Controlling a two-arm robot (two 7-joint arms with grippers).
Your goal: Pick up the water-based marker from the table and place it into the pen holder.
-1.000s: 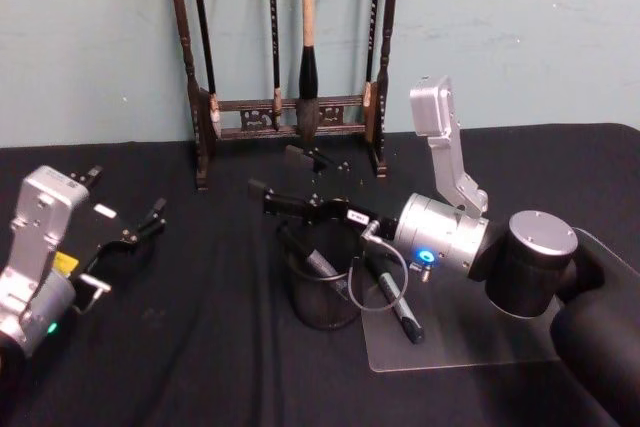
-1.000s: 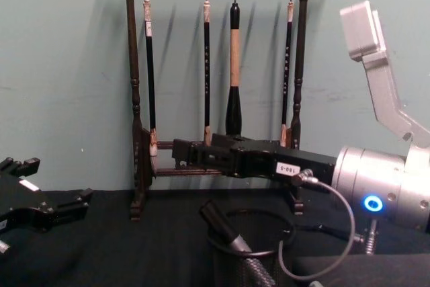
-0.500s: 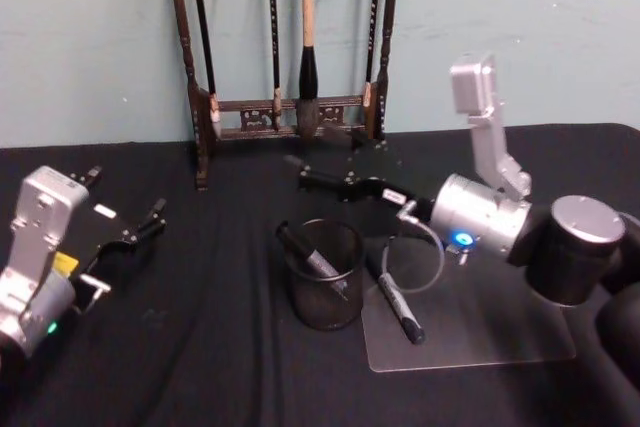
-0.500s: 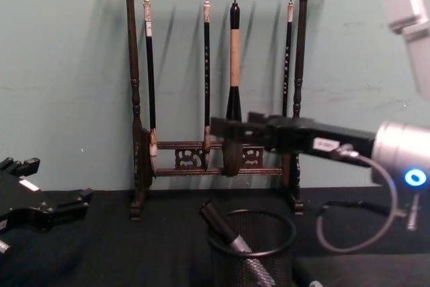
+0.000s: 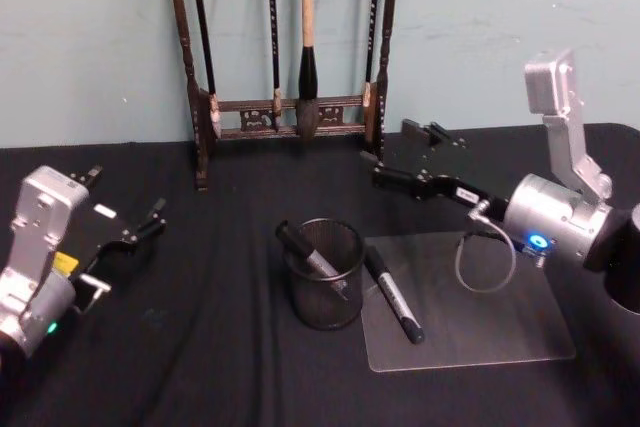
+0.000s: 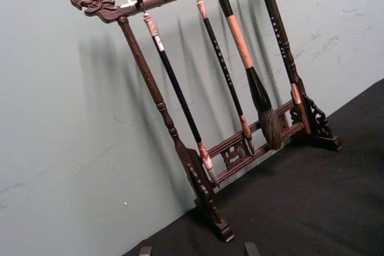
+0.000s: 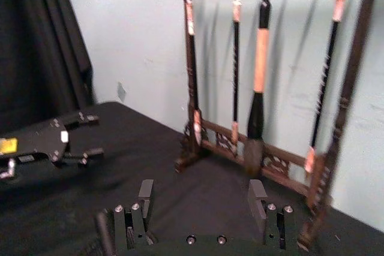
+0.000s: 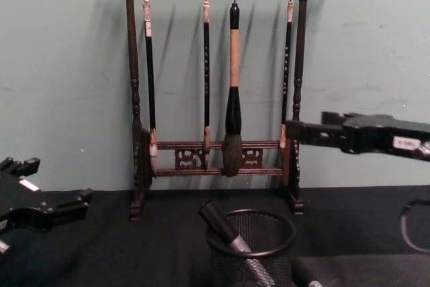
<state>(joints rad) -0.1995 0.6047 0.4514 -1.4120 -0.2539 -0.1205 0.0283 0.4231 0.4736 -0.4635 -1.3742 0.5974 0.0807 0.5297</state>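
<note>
Right gripper [image 5: 388, 147] is hovering spread wide, empty, behind-right of the pen holder [image 5: 320, 304]; water-based marker [image 5: 310, 252] is leaning inside it, so placing looks finished; left gripper [image 5: 122, 199] is idling likewise spread, well left; next: parking the right arm clear.

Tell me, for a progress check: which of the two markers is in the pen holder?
The tilted marker, leaning inside the pen holder; the other marker lies flat on the clear sheet.

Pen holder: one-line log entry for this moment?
pen holder: one marker leaning inside | second marker: on clear mat beside it | right gripper: open, empty, raised | left gripper: open, idle left
</note>
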